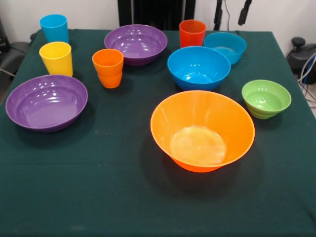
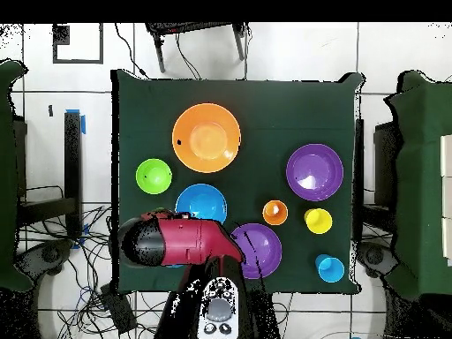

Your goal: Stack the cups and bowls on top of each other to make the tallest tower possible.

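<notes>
All cups and bowls stand apart on the green table point(image 1: 98, 187); there is no tower. The large orange bowl point(image 1: 202, 129) point(image 2: 207, 138) is at front centre. The deep blue bowl point(image 1: 198, 67) point(image 2: 201, 203) is behind it and the small green bowl point(image 1: 266, 98) point(image 2: 154, 175) to its right. The translucent light blue bowl point(image 1: 225, 47) and the red-orange cup point(image 1: 192, 32) are at the back. The purple bowls point(image 1: 47, 101) point(image 1: 136, 44) and the light blue point(image 1: 54, 28), yellow point(image 1: 56, 58) and orange point(image 1: 108, 67) cups are on the left. My gripper point(image 1: 231, 14) shows only two black tips at the top edge, apart and empty.
In the overhead view the red arm point(image 2: 172, 240) lies drawn back over the table's edge by the base and hides the red-orange cup and the translucent bowl. Cables and dark equipment stand beyond the table's sides.
</notes>
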Robot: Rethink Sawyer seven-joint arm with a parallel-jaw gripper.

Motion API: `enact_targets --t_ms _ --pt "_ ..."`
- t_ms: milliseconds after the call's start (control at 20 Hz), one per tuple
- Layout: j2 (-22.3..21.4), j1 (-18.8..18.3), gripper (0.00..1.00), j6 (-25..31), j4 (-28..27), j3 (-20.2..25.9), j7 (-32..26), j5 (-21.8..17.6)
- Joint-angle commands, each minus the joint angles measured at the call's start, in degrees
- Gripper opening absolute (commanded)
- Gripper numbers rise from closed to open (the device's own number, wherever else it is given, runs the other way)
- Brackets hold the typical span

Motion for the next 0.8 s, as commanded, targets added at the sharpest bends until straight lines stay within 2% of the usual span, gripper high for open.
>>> enact_targets --t_ms 50,250,500,800 --pt "10.5 2.2 1.0 -6.1 -4.2 1.4 9.7 -0.9" --pt "14.5 2.1 1.0 -7.3 -6.8 1.1 9.3 -0.1" --pt "12.4 1.7 1.0 -5.6 -6.5 1.0 8.6 0.4" --pt "12.8 2.9 1.0 -8.8 -4.5 0.1 9.3 -0.4"
